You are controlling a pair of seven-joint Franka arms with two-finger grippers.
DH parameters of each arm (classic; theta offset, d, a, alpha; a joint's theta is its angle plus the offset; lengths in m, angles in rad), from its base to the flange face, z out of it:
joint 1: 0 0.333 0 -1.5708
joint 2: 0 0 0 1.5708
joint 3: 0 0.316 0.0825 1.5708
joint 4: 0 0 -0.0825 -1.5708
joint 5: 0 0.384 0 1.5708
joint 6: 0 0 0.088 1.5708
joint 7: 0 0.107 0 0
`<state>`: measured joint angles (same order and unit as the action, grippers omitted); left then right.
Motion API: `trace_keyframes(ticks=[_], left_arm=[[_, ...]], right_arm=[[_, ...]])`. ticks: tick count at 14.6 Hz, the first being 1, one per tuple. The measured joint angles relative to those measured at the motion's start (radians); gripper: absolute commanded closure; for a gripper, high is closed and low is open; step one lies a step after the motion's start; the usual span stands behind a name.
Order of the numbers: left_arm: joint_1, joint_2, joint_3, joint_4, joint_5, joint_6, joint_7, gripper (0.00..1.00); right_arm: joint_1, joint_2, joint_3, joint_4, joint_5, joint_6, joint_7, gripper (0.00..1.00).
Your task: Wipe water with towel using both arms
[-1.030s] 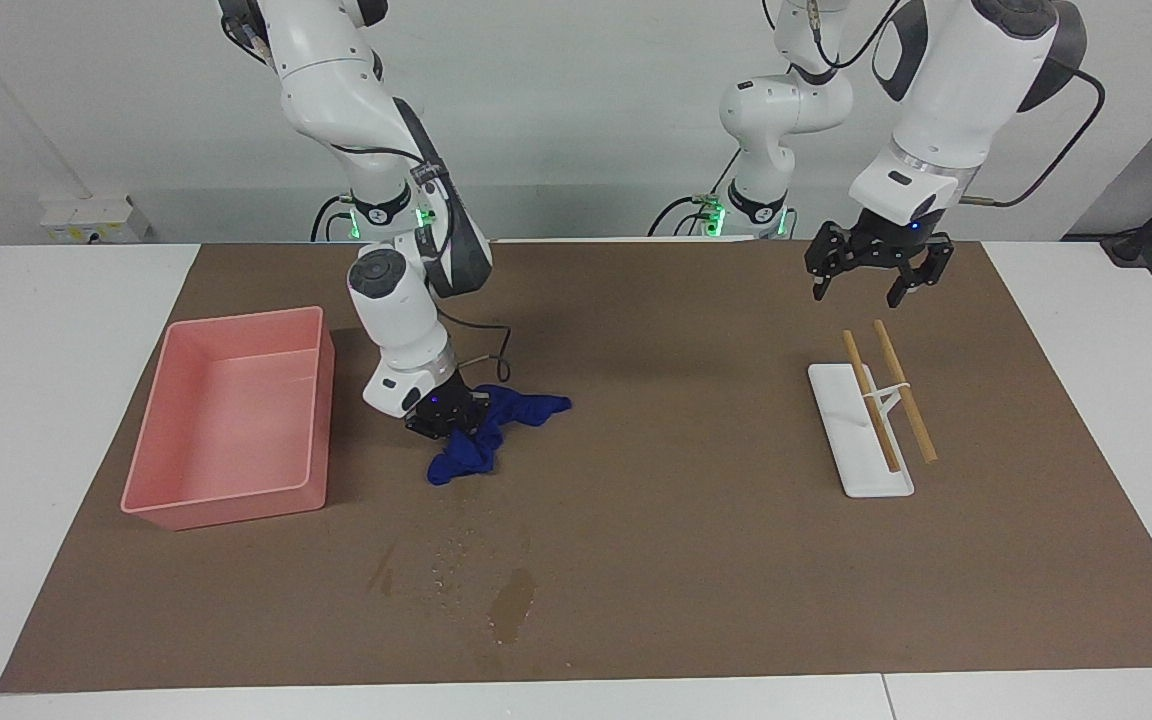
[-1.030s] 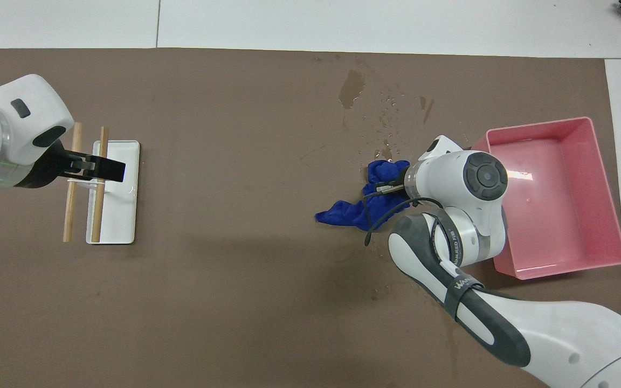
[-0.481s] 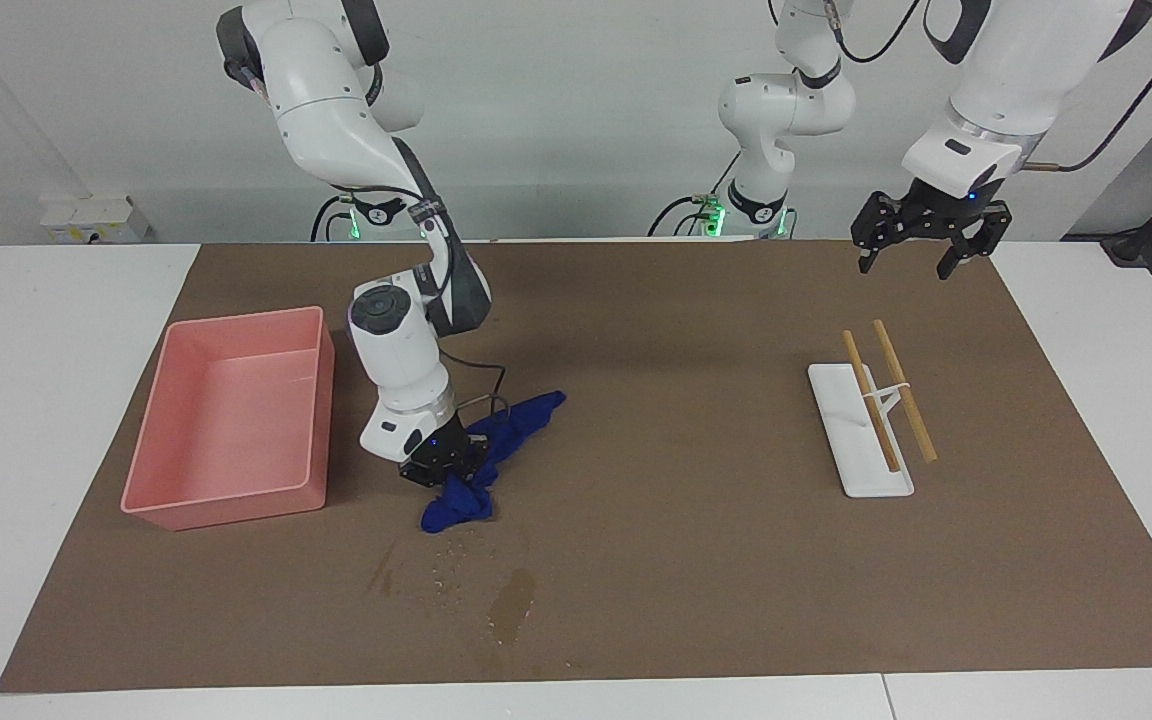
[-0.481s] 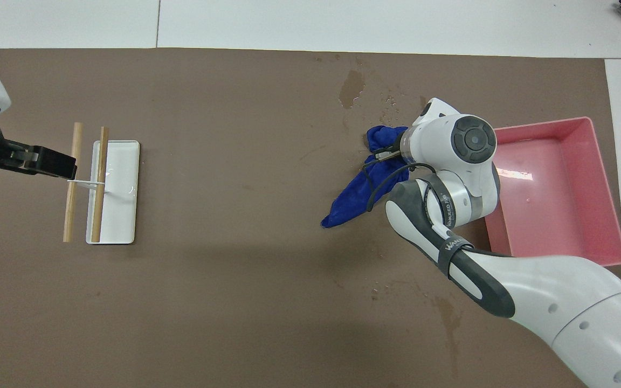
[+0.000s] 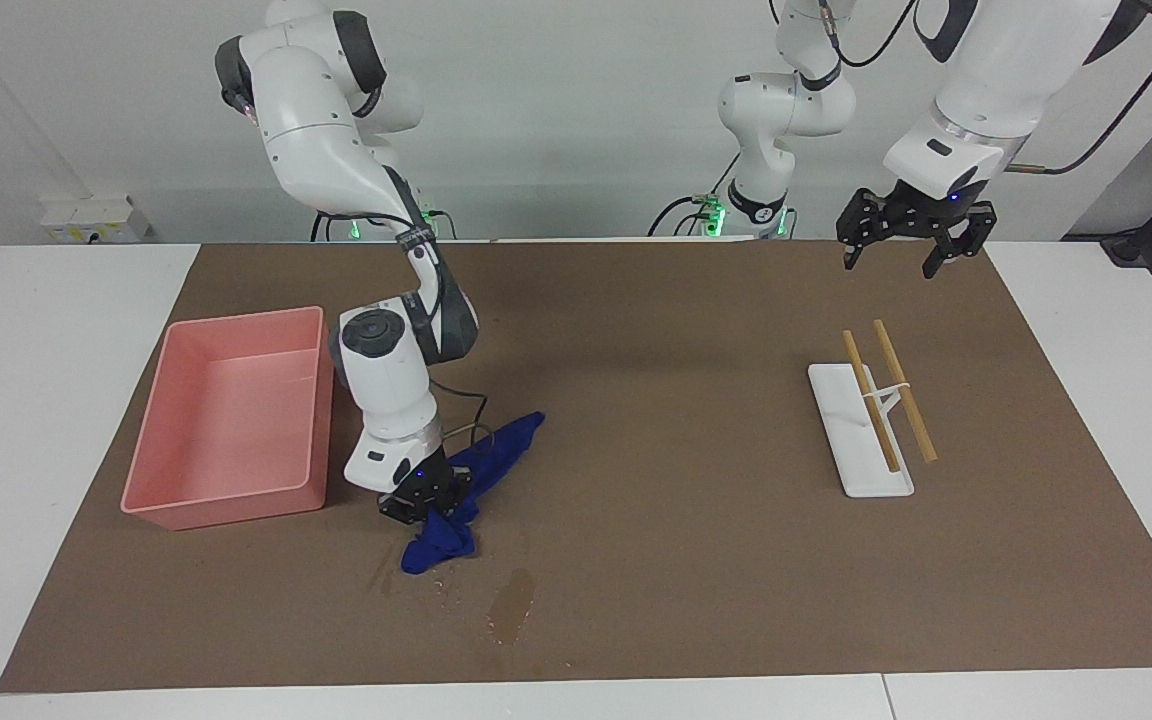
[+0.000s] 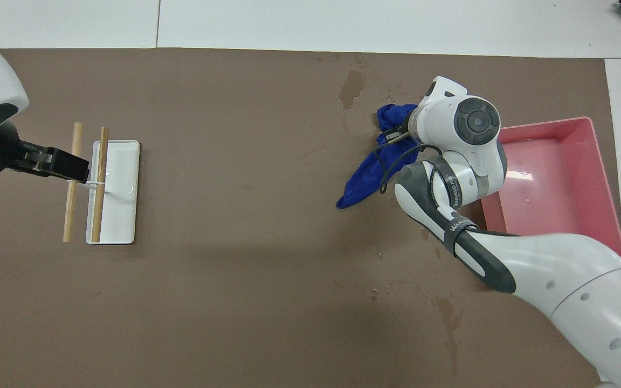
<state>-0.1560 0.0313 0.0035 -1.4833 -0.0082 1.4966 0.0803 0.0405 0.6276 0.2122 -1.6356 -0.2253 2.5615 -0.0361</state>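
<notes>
The blue towel (image 5: pixel 481 465) lies bunched on the brown mat, its bundled end on the scattered droplets; it also shows in the overhead view (image 6: pixel 367 170). My right gripper (image 5: pixel 423 497) is low at the mat, shut on the towel near that end; in the overhead view its wrist hides the fingers. The rest of the towel trails back toward the robots. The water (image 5: pixel 511 605) is a darker patch just farther from the robots than the towel, also in the overhead view (image 6: pixel 351 89). My left gripper (image 5: pixel 901 243) is open and empty, raised high over the mat near the white tray.
A pink bin (image 5: pixel 236 320) stands beside the right arm, toward the right arm's end of the table (image 6: pixel 537 123). A white tray (image 5: pixel 851 455) with two wooden sticks lies toward the left arm's end (image 6: pixel 124 215). Faint damp streaks (image 6: pixel 448 318) mark the mat near the robots.
My right gripper has dragged the towel away from the robots onto the droplets. My left gripper has risen and shifted toward the left arm's end of the table, away from the white tray.
</notes>
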Motion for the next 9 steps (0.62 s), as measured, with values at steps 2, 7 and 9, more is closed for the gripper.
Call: trace_keyframes(ticks=[2,7,9], left_arm=[[0.000,-0.013,0.031,-0.012,-0.013,0.000,0.007,0.00],[0.000,-0.059,0.039,-0.116,-0.017,0.077,0.025,0.00],[0.000,-0.063,0.039,-0.122,-0.017,0.079,0.025,0.00]], right_arm=[[-0.008,0.024,0.000,0.035,0.000,0.001,-0.016,1.00],[0.038,0.047,0.001,0.052,0.105,0.051,0.108,1.00],[0.084,0.054,0.001,0.058,0.262,0.053,0.187,1.00]])
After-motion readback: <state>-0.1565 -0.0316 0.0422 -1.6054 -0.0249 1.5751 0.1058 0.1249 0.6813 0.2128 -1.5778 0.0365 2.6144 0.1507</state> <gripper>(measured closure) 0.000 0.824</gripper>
